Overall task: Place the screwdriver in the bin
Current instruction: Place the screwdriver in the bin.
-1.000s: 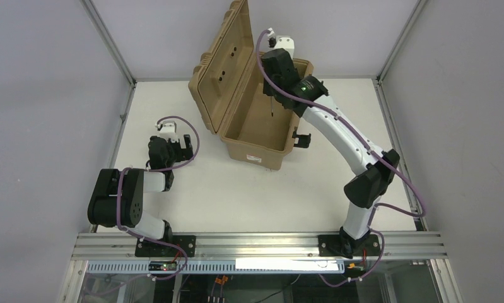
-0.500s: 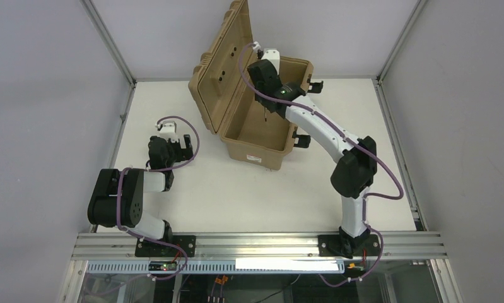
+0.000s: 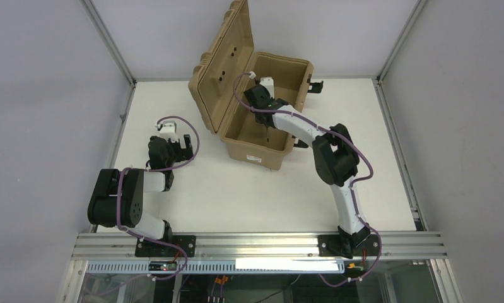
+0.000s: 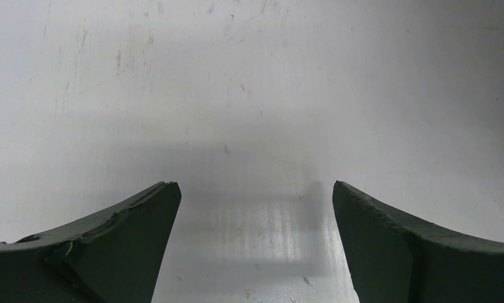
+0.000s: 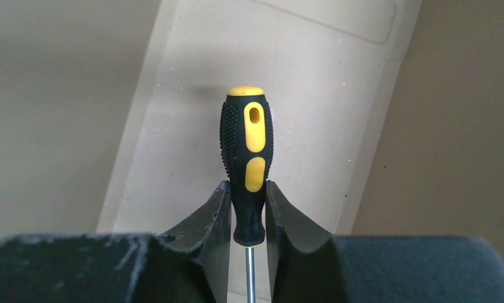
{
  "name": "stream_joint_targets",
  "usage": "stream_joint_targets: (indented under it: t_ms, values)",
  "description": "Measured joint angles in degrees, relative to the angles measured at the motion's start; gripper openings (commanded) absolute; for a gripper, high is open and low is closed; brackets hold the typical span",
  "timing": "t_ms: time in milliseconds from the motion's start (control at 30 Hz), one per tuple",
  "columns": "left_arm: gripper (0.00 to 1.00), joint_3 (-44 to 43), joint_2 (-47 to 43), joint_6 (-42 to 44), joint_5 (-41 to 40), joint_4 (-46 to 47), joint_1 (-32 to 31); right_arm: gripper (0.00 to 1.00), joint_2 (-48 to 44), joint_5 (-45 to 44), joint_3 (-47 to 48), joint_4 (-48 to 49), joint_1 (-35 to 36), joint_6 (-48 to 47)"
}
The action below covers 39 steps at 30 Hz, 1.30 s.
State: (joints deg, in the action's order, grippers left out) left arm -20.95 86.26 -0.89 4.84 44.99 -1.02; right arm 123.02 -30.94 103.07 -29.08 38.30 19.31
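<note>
From above, the tan bin [image 3: 255,153] stands at the far middle of the white surface [image 3: 236,196] with its ribbed lid [image 3: 227,60] swung up on the left side. The right arm reaches over the bin's near right rim, and the right hand [image 3: 265,121] hangs inside the open cavity. Below it shows the thin dark shaft of the screwdriver [image 3: 269,134], pointing down toward the bin's floor. Whether the tip touches the floor cannot be told. The left arm is folded low at the left, with the left hand [image 3: 186,148] just over the surface and well apart from the bin. In the left wrist view, the left hand [image 4: 255,189] is spread wide, its two dark fingers [image 4: 129,227] apart, with only scuffed white surface [image 4: 236,95] between them. In the right wrist view, the right hand [image 5: 248,192] pinches the screwdriver [image 5: 248,145] at the narrow neck of its black and yellow handle. The fingers [image 5: 211,218] press in from both sides, and the metal shaft runs back between them. Behind the handle are the tan inner walls of the bin [image 5: 66,95].
</note>
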Motion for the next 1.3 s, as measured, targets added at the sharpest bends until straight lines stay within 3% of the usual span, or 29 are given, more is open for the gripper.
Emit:
stream_joint_targets:
  t_ms: [200,433,600,767,867,1300]
  values:
    - [0.99,0.0,0.0,0.0,0.0,0.0,0.0,0.01,2.9,1.4,-2.2,1.8,-0.4,1.8]
    - [0.99,0.0,0.0,0.0,0.0,0.0,0.0,0.16,4.7,3.2,-3.6,2.4,-0.5,3.3]
    - [0.99,0.0,0.0,0.0,0.0,0.0,0.0,0.52,5.1,4.2,-3.8,2.5,-0.6,3.9]
    - [0.99,0.0,0.0,0.0,0.0,0.0,0.0,0.74,5.1,4.9,-3.8,2.7,-0.7,4.1]
    - [0.99,0.0,0.0,0.0,0.0,0.0,0.0,0.99,5.1,5.6,-3.8,2.7,-0.7,3.6]
    - [0.99,0.0,0.0,0.0,0.0,0.0,0.0,0.99,3.0,6.4,-1.7,-1.0,-0.7,3.3]
